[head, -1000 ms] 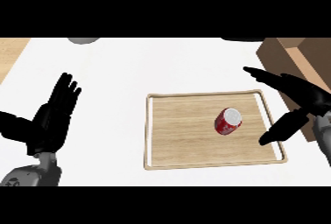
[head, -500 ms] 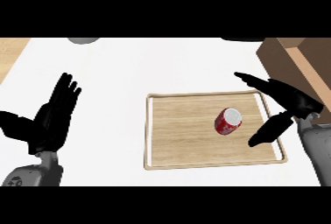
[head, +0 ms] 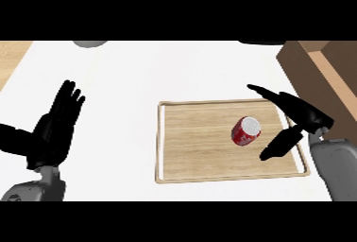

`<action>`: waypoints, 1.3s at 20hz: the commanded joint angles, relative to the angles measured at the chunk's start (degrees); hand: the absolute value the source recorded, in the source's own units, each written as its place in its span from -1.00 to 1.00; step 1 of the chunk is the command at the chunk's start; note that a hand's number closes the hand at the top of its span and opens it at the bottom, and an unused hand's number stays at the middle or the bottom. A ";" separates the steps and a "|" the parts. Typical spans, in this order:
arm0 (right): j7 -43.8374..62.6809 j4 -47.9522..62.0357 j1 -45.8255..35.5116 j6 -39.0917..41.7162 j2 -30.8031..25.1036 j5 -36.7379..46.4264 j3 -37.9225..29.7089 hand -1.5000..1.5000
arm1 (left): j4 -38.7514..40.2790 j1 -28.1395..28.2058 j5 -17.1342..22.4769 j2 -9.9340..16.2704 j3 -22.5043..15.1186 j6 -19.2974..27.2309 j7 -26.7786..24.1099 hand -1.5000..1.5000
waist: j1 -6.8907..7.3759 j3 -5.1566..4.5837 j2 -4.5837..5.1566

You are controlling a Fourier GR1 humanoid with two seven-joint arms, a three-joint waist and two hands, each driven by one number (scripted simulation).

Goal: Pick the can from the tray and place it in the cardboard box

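Note:
A red can [head: 245, 132] with a silver top stands upright in the right half of the wooden tray [head: 194, 142]. My right hand [head: 298, 113] is open just right of the can, over the tray's right rim, fingers spread above it and thumb pointing down beside it, not touching. The cardboard box [head: 323, 66] shows only partly at the upper right edge. My left hand [head: 57, 125] rests open at the left, fingers up, far from the tray.
White counter surrounds the tray. A grey round object [head: 89, 43] shows at the top edge, left of centre. A wooden strip [head: 12, 54] runs along the upper left corner.
My right hand has moved left, from beyond the tray's right rim to close beside the can. The can, the tray and my left hand have stayed put.

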 commanded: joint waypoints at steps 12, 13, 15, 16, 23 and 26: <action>-6.09 7.67 -1.14 -0.65 4.67 8.15 0.48 -1.00 | -0.47 -2.21 -2.37 -2.51 0.47 -0.27 2.84 0.00 | 0.03 0.01 0.02; -4.44 1.25 3.40 0.25 4.05 6.58 -0.14 -1.00 | -6.72 1.97 -2.07 -1.18 0.71 -0.69 5.36 0.00 | -0.02 0.01 -0.08; -0.83 4.56 -1.58 0.24 6.88 7.62 0.28 -1.00 | 3.02 -3.60 -1.43 -2.00 2.28 -2.01 1.17 0.00 | -0.09 0.00 0.01; -5.16 4.94 1.23 0.36 5.31 8.37 -0.20 -1.00 | 0.14 -3.41 -2.44 -1.89 2.23 -0.66 3.53 0.00 | -0.09 0.00 0.00; -8.56 5.68 2.75 1.28 4.48 10.29 -0.47 -1.00 | -5.72 3.59 -2.32 -2.98 1.59 -1.96 2.82 0.00 | 0.08 0.01 -0.06; -3.88 4.10 -0.23 1.40 7.98 11.34 0.98 -1.00 | 3.32 -0.11 -3.30 -3.50 2.22 -3.21 -2.76 0.00 | -0.06 -0.01 -0.01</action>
